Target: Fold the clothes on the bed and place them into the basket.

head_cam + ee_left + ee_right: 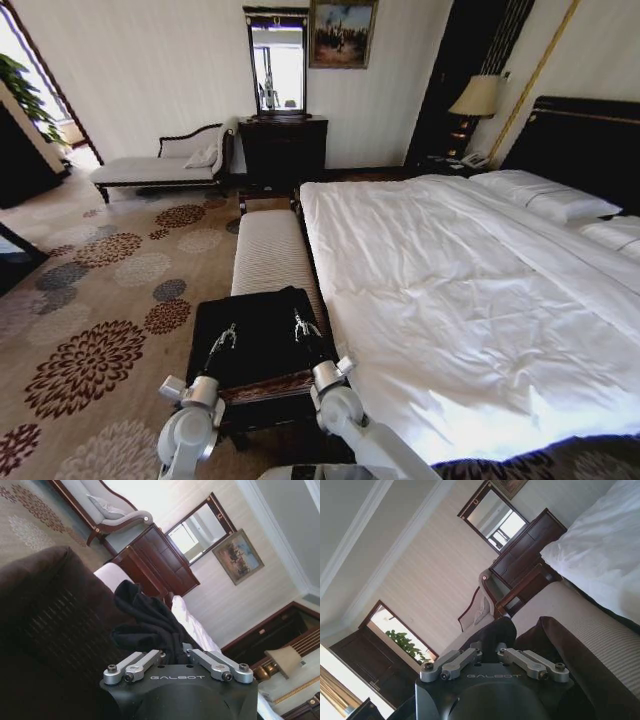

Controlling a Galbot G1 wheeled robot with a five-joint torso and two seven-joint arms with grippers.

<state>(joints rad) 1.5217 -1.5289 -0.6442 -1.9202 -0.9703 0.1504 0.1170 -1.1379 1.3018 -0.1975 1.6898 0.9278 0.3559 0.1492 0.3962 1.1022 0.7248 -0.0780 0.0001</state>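
The black clothes [262, 332] hang spread over the dark woven basket [265, 388], which stands at the foot of the bed [450, 290]. My left gripper [222, 338] is shut on the left part of the cloth, and my right gripper [305, 325] is shut on the right part. In the left wrist view the clothes [150, 625] bunch up out of the left gripper [172, 652], above the basket's wicker wall [50, 625]. The right wrist view shows a black fold [495, 632] pinched in the right gripper [487, 647], beside the basket's rim [555, 640]. The fingertips are hidden by cloth.
A white striped bench [268, 250] stands just beyond the basket, along the bed's foot. Floral carpet [100, 300] lies open to the left. A chaise longue [160, 165] and a dark dresser [282, 150] with a mirror stand at the far wall.
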